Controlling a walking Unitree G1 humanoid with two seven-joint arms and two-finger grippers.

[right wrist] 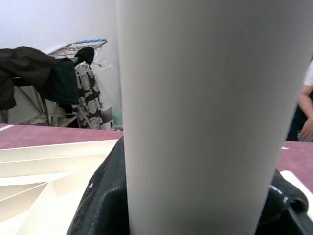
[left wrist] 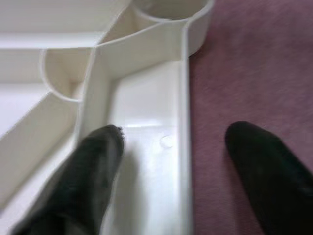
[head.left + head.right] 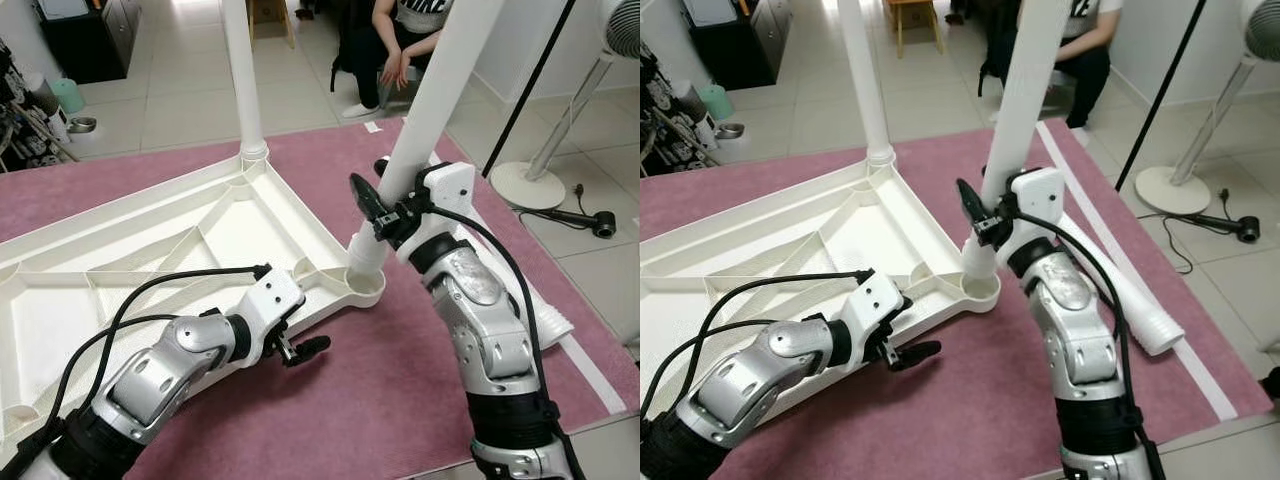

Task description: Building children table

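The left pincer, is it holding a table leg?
No, the left pincer is open at the tabletop rim, one finger inside and one over the rug; the right pincer grips the leg.

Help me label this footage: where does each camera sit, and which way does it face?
Left eye view: on the head, looking down at the upturned white tabletop on the pink rug; both silver arms show.
Right eye view: same scene, shifted sideways; right gripper clamps the near leg.
Left wrist view: along the left gripper, jaws open astride the tabletop's edge.
Right wrist view: along the right gripper, facing the clamped leg.
Shared: both wrist views show the tabletop.
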